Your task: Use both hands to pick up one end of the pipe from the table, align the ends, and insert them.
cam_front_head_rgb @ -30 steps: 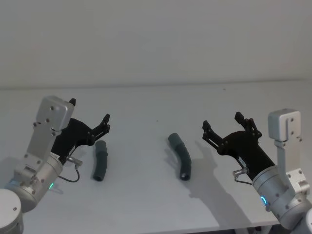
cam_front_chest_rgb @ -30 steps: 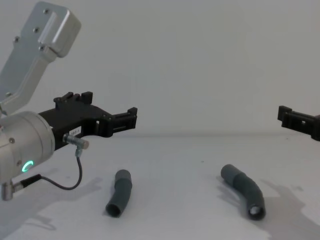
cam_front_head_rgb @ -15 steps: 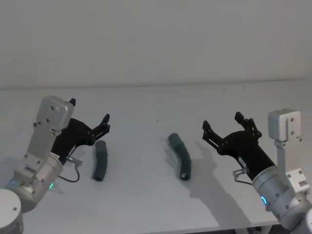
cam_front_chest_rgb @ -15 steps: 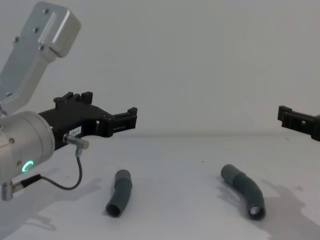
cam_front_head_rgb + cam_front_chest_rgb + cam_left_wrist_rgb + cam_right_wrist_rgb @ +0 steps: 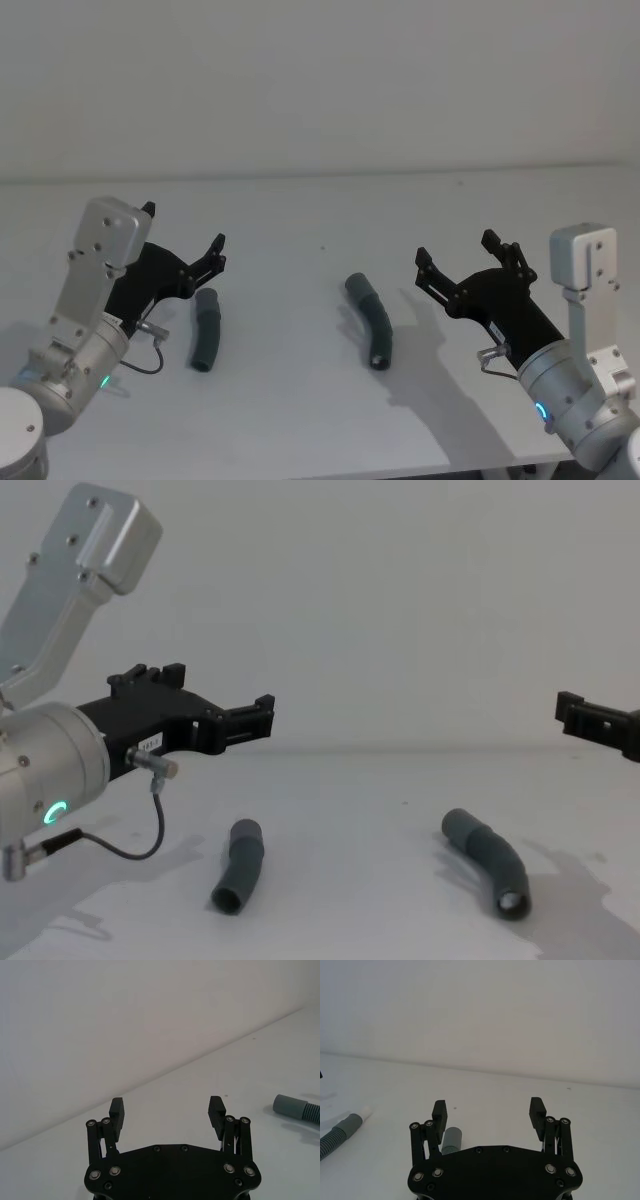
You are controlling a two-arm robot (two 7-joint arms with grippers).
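Observation:
Two curved dark-grey pipe pieces lie apart on the white table [image 5: 300, 410]. The left piece [image 5: 207, 330] [image 5: 238, 865] rests just below my left gripper [image 5: 185, 228] [image 5: 215, 688] [image 5: 166, 1107], which hovers open and holds nothing. The right piece [image 5: 370, 320] [image 5: 487, 858] lies left of my right gripper [image 5: 456, 250] [image 5: 488, 1107], also open and holding nothing, and its open socket end [image 5: 512, 904] faces me. In the right wrist view a grey cuff [image 5: 451, 1140] sits below the fingers, and the other piece [image 5: 340, 1130] farther off shows a grey cuff too. A cuff [image 5: 295, 1109] shows in the left wrist view.
A plain pale wall rises behind the table's far edge [image 5: 320, 175]. The table's front edge [image 5: 400, 470] runs close to the arms. A thin black cable [image 5: 120, 850] loops under my left wrist.

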